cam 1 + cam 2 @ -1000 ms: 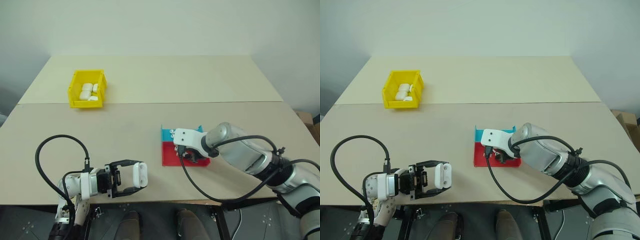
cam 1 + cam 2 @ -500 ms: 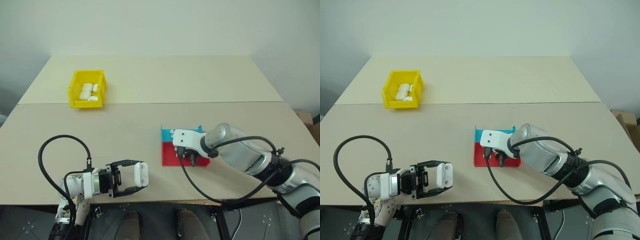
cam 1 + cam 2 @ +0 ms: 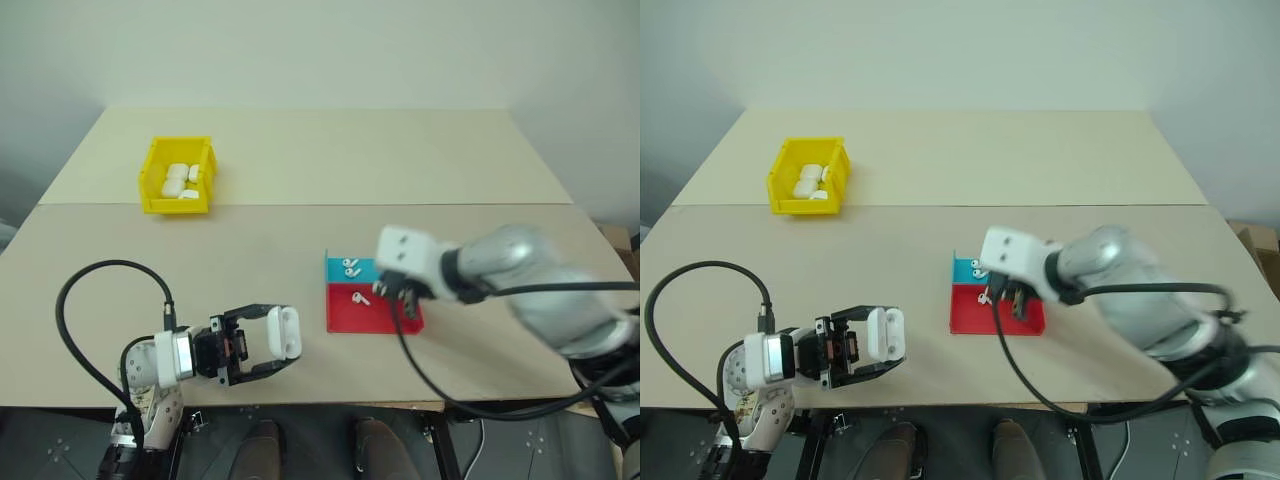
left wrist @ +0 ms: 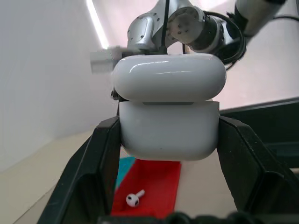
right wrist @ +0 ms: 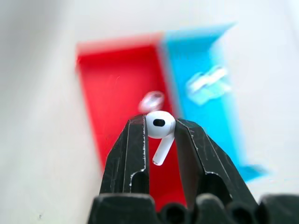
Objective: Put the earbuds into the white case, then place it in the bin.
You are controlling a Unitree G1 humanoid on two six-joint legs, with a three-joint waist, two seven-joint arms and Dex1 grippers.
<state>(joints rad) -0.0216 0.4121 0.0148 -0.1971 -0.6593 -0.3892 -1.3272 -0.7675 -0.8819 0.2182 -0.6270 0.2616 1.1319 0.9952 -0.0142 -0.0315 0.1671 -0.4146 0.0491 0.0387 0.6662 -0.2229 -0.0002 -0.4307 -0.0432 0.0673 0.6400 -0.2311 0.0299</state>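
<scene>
Beige table with a yellow bin and a red-and-blue tray

The table (image 3: 300,250) is a pale beige surface with a seam running straight across it from side to side. The bin (image 3: 177,177) stands on the far left part, just behind that seam, with small white items inside it. The shallow red-and-blue tray (image 3: 368,300) lies flat on the near half, right of centre, well apart from the bin; earbuds (image 3: 350,268) rest on it.
</scene>
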